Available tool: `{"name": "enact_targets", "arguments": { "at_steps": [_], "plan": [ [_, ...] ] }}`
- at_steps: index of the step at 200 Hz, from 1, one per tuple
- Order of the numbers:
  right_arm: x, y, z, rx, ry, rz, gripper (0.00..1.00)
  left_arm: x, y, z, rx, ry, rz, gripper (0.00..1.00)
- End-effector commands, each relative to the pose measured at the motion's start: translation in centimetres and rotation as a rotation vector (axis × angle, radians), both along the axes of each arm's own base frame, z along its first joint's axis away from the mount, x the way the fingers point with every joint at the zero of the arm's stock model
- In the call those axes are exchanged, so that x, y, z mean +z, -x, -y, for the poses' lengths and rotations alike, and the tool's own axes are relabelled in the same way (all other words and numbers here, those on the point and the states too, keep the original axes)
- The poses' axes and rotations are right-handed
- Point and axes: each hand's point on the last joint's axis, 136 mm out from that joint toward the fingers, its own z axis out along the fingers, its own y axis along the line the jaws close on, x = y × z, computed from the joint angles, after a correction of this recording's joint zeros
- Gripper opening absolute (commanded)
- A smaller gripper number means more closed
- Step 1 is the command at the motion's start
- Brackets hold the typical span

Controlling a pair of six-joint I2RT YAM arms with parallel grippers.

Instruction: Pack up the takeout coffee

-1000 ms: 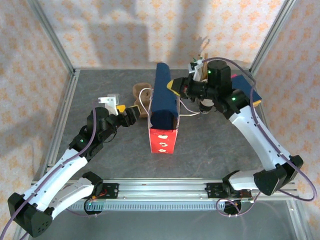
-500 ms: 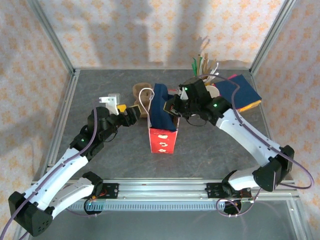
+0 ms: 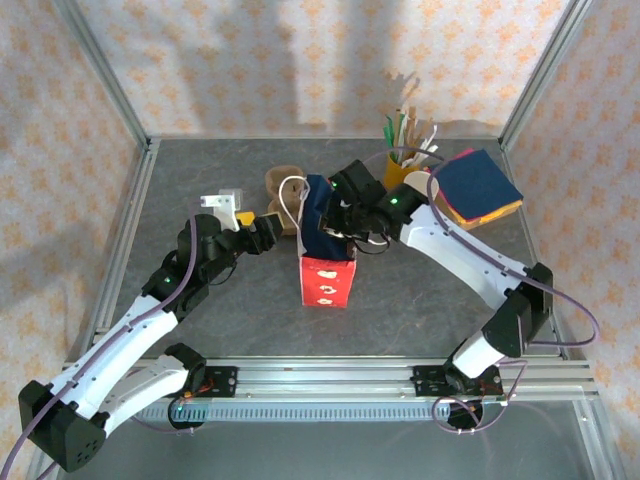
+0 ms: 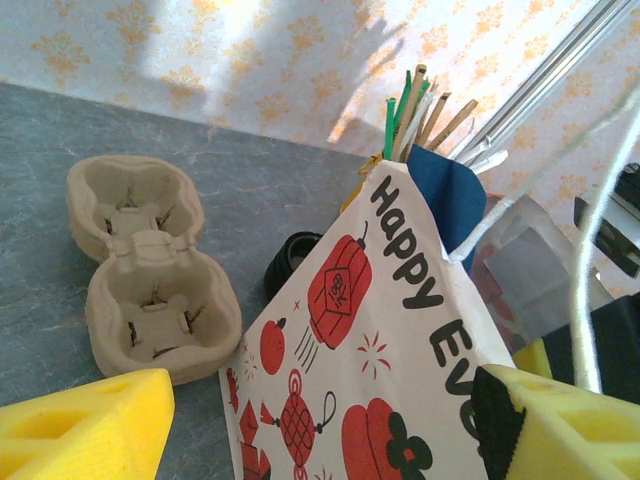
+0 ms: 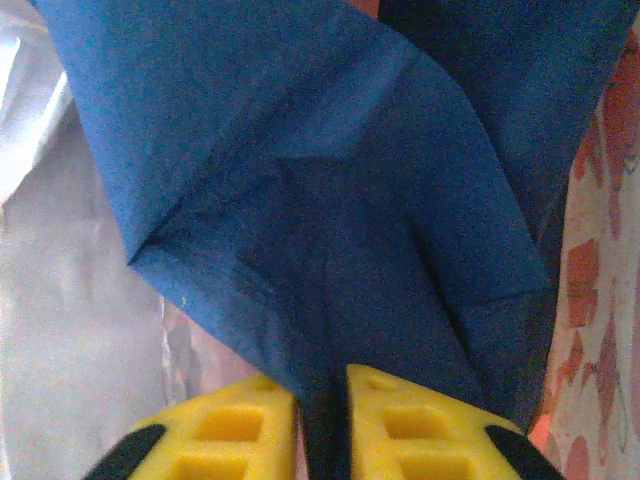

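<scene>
From the left wrist camera I read "Happy Eve" in black on the white paper bag, the rest cut off at the frame edge. Its printed red lantern bears a small mark, possibly a character, unreadable.

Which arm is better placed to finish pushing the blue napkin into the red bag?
Probably right: the right claw pinches the blue folded paper napkin at the red paper gift bag's mouth. The left claw stands open beside the bag.
</scene>
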Motion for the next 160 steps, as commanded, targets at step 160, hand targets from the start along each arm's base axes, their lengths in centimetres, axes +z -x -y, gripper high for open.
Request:
{"name": "enact_targets", "arguments": {
  "at_steps": [160],
  "plan": [
    [7.9,-4.8,-2.0,0.036,-0.192,0.268,0.28,4.0,-1.5,-1.9,0.113,-0.011,0.134,0.81]
  ]
}}
